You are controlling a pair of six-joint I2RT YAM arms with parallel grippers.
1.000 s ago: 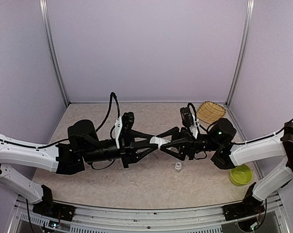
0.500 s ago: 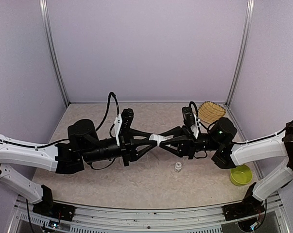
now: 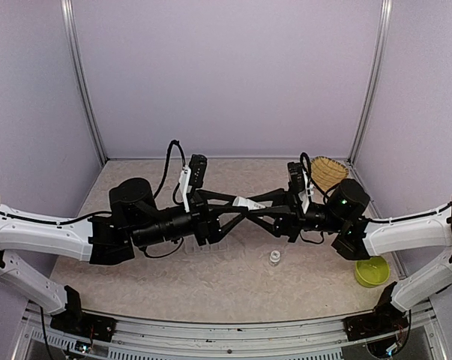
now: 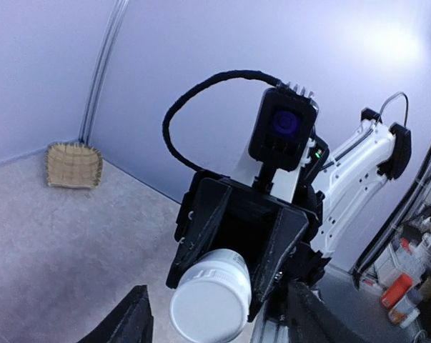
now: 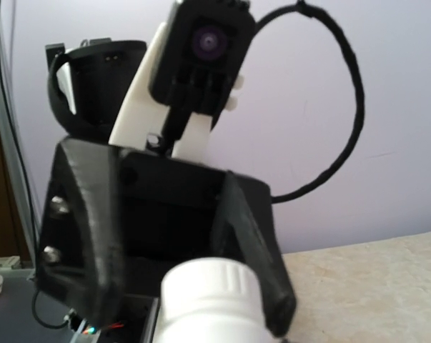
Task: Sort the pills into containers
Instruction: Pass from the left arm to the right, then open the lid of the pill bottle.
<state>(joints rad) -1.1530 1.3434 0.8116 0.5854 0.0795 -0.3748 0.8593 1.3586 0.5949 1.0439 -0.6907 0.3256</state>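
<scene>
A white pill bottle (image 3: 245,202) hangs in mid-air over the middle of the table, between my two grippers, which meet tip to tip. My right gripper (image 3: 254,204) is shut on the bottle (image 4: 211,293); its black fingers (image 4: 201,221) clamp the body on both sides. My left gripper (image 3: 236,205) is open, and its fingertips (image 4: 133,321) stand apart on either side of the bottle without touching it. In the right wrist view the ribbed cap (image 5: 208,286) sits between the left fingers (image 5: 249,229). No pills show, and I cannot make out the containers.
A small clear vial (image 3: 274,257) stands on the table below the grippers. A lime-green bowl (image 3: 372,270) sits at the near right. A woven straw basket (image 3: 327,171) lies at the far right corner. Lilac walls close in three sides.
My right gripper closed on the bottle, then my left gripper let go and opened. Both grippers and the bottle moved a little up and away from the near edge.
</scene>
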